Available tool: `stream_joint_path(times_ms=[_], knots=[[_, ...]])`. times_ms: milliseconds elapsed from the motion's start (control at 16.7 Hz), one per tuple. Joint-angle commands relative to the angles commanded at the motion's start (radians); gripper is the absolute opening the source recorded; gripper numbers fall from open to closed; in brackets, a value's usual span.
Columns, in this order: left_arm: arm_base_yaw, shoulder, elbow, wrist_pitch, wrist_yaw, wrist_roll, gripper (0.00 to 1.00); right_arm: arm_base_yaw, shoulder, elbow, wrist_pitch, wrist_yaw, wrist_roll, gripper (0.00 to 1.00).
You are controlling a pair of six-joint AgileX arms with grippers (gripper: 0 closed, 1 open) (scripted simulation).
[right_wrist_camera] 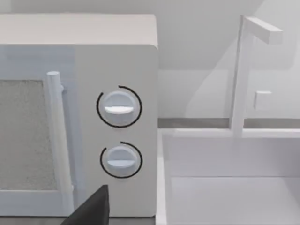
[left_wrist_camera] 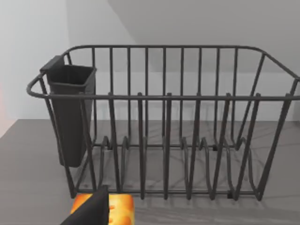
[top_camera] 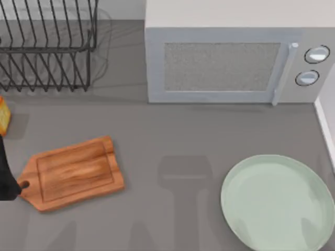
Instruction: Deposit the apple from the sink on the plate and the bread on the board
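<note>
Just beyond the handle end of the reddish-brown wooden cutting board [top_camera: 76, 172], at the table's far left edge, sits the golden-yellow bread chunk with its toasted orange-brown top [top_camera: 3, 116]. It is still apart from the board, on the side toward the black wire dish rack [top_camera: 47, 47]. A dark part of the left arm [top_camera: 6, 178] reaches in by the board's handle hole. In the left wrist view a dark finger of the left gripper [left_wrist_camera: 91, 208] crosses in front of the bread [left_wrist_camera: 119, 208], with the rack [left_wrist_camera: 164, 122] just behind. Whether that pincer is open, closed or gripping the loaf, I cannot tell.

The large round pale grey-green plate [top_camera: 277, 204] lies bare, well to the right of the board and in front of the white microwave [top_camera: 235, 52]. The right wrist view looks past a dark gripper finger [right_wrist_camera: 93, 206] to the microwave dials [right_wrist_camera: 119, 108] and the white sink [right_wrist_camera: 229, 187]; its state I cannot tell either.

The bread step seems in hand: next comes a firm hold on the loaf, then a short carry onto the board's flat middle.
</note>
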Motion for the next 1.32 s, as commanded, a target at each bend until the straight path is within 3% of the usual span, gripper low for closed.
stream_joint_path(times_ms=[420,960,1320], knots=[[0.000,0.000,0.000,0.000,0.000,0.000,1.00,-0.043,0.367,0.327,-0.213,0.001,-0.040,1.00],[0.000,0.000,0.000,0.000,0.000,0.000,1.00,-0.139,1.367,1.061,-0.682,0.002,-0.127,1.00],[0.000,0.000,0.000,0.000,0.000,0.000,1.00,-0.193,1.893,1.474,-0.948,0.002,-0.176,1.00]])
